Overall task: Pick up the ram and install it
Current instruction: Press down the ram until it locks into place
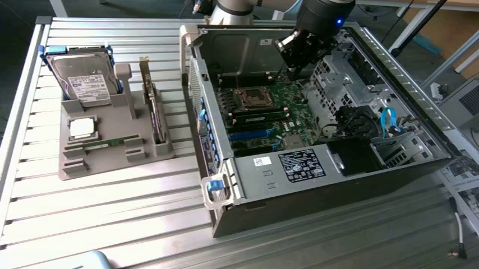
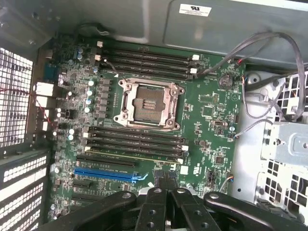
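Gripper point(image 1: 293, 72) sits over the open PC case point(image 1: 247, 193), above the far part of the motherboard point(image 1: 271, 115). Wrist view has the fingertips point(image 2: 161, 185) pressed together with nothing between them: jaws closed, empty

The ram point(image 1: 105, 144) is on the grey parts holder point(image 1: 112, 162) on the slatted table point(image 1: 97, 224), exterior view's left, well apart from the case. It lies flat in a low slot between small uprights, presumably so it stays registered for a repeatable pick. Same holder: hard drive point(image 1: 84, 81) stood up at the far end, square silver processor chip point(image 1: 82, 128) just beyond the ram, dark expansion card point(image 1: 156, 115) on edge along its case-side edge

Case lies on its side with the panel off, so the board faces up and the slots are open to a straight-down approach. CPU socket point(image 2: 148, 103) is empty, DIMM slots point(image 2: 137, 139) in banks on both sides of it

Hard to read:
- a thin greenish strip along one slot near the fingertips, can't tell whether that's a seated stick or board edge
- gripper links block the board area under them in the wrist view
- arm body hides the far corner of the case in the exterior view
- drive cage point(image 1: 396, 148) and cables point(image 1: 387, 120) clutter the exterior view's right, contents unclear
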Robot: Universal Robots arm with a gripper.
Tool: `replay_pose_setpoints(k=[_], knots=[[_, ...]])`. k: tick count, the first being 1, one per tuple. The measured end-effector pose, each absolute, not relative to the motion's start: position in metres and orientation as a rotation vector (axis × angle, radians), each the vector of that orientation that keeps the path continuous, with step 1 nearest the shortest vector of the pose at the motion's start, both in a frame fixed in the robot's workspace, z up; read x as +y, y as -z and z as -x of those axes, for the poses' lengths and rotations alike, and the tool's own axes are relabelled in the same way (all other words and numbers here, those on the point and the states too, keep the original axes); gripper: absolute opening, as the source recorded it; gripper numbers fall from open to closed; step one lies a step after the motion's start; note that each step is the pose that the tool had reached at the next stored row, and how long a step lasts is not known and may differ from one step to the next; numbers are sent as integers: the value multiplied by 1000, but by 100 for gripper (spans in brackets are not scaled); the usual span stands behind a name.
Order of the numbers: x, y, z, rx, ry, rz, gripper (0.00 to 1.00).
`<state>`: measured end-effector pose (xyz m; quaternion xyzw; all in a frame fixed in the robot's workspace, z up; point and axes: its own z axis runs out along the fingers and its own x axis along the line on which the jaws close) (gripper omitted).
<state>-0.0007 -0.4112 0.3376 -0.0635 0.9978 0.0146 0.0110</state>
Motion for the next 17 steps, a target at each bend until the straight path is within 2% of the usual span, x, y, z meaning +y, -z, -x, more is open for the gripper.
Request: replay_pose_setpoints(k=[17], knots=[[-411,-338,1,3129,-47,199,11]])
